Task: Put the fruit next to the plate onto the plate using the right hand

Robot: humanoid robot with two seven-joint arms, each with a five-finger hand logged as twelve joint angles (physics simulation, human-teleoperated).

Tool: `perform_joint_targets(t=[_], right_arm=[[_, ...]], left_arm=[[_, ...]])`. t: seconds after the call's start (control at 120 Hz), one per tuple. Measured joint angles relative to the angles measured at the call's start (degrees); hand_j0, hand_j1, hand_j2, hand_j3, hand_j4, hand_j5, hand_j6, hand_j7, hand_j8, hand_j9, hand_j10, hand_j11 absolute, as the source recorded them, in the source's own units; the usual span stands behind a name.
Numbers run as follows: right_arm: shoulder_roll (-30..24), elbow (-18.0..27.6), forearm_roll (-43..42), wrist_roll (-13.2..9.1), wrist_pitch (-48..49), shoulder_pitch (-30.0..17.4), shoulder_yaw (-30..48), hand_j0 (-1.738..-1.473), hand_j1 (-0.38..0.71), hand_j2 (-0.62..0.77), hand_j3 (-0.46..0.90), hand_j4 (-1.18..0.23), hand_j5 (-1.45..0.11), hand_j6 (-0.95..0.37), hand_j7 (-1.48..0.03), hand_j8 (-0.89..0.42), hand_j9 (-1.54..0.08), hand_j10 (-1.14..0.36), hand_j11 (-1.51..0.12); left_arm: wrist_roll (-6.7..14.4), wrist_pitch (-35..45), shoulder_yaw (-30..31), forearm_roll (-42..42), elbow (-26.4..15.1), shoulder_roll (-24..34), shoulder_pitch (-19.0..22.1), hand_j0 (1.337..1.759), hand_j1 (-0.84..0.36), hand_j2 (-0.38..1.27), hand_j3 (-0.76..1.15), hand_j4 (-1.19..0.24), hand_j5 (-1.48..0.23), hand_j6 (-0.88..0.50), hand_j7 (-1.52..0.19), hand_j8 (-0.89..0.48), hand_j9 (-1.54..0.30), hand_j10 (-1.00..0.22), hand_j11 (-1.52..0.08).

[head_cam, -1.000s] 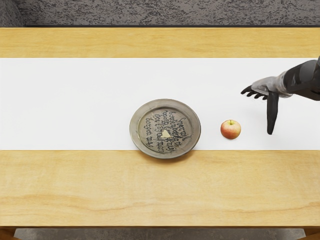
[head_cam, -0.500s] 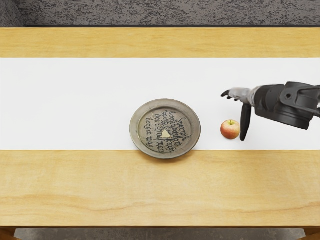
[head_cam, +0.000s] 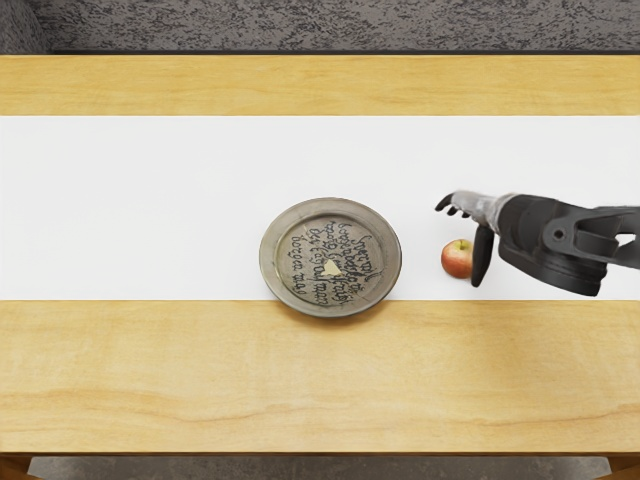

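A small red-yellow apple (head_cam: 456, 259) lies on the white runner just right of the round grey plate (head_cam: 281, 247), which has dark script across it. My right hand (head_cam: 466, 232) comes in from the right edge and hovers over the apple's right side. Its fingers are spread: the thumb (head_cam: 481, 257) hangs down against the apple's right flank, while the other fingers (head_cam: 450, 204) reach out above and behind the fruit. The hand holds nothing. Part of the apple's right edge is hidden behind the thumb. The left arm does not show.
A white runner (head_cam: 150, 205) crosses the wooden table (head_cam: 300, 370) from side to side. A dark textured wall (head_cam: 300, 25) runs behind the table's far edge.
My right hand has moved left and slightly down toward the apple, from well to its right to directly beside it. More of the forearm is in view. The apple and plate have not moved.
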Motion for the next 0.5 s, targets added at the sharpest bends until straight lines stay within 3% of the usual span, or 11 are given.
perform_joint_targets(t=[0.5], right_arm=[[2.4, 0.2, -2.7, 0.0, -7.1, -1.1, -3.2, -1.658, -0.10, -0.04, 0.00, -0.21, -0.27, -0.21, -0.27, -0.21, -0.27, -0.21, -0.27]], left_arm=[[0.0, 0.0, 0.0, 0.0, 0.0, 0.0, 0.0, 1.658, 0.35, 0.00, 0.00, 0.00, 0.00, 0.00, 0.00, 0.00, 0.00, 0.00, 0.00]])
